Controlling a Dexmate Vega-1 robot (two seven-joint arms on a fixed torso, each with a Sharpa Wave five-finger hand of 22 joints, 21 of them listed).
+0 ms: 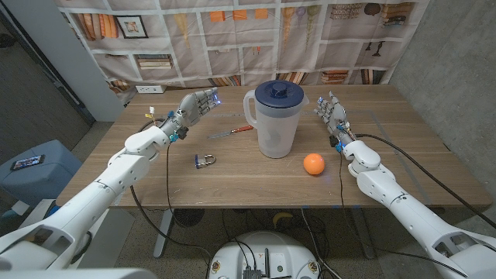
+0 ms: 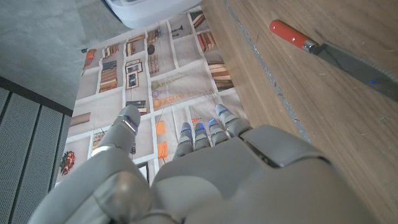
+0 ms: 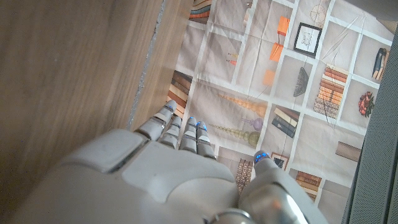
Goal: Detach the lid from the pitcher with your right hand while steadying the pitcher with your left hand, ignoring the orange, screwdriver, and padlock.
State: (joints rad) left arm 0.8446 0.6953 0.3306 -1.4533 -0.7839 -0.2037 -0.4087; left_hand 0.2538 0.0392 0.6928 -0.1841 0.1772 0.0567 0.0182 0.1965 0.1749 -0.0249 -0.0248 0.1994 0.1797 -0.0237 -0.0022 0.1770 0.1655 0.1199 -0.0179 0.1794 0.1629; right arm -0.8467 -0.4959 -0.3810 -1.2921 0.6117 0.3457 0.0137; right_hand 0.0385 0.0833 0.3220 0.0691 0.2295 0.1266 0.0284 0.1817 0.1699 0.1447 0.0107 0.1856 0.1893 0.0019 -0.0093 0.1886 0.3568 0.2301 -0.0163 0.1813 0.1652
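1. The clear pitcher [image 1: 275, 124] stands in the middle of the wooden table [image 1: 403, 147], and its dark blue lid [image 1: 279, 93] is on top
2. The left hand [image 1: 194, 107] waits to the left of the pitcher, well apart, with fingers spread and nothing in it
3. The right hand [image 1: 332, 112] waits near the pitcher's right side, fingers apart too, holding nothing
4. No step has begun, I think; the lid is on
5. Next, the left hand should likely go and hold the pitcher's side
6. Leave the orange [image 1: 313, 163], the knife [image 1: 230, 132] and the padlock [image 1: 204, 160] alone
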